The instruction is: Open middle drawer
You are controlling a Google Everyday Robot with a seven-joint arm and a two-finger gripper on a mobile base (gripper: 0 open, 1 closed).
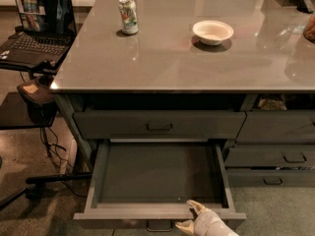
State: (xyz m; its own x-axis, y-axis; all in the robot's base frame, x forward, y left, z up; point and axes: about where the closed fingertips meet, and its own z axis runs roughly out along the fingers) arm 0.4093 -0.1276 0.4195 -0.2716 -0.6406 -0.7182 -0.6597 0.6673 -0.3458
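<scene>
In the camera view, the middle drawer (158,175) is standing pulled far out from the cabinet, its plain grey tray showing bare and its front panel sitting at the bottom edge of the frame. The small loop handle (159,225) is hanging at the centre of that front panel.

The gripper (185,214) is reaching in from the bottom edge, just right of the handle, with the pale wrist angling up and to the left toward the drawer front. Its fingers (197,208) are spreading apart, released: the upper one is lying against the top rim of the drawer front and the lower one is pointing out in front of the panel, neither clasping the handle.

Directly above the middle drawer, the taller top drawer (158,124) is sitting closed. Above that, the grey countertop (162,63) is carrying a soda can (128,15) and a white bowl (212,32). Far to the drawer's upper left, an open laptop (40,24) is resting on a side stand.
</scene>
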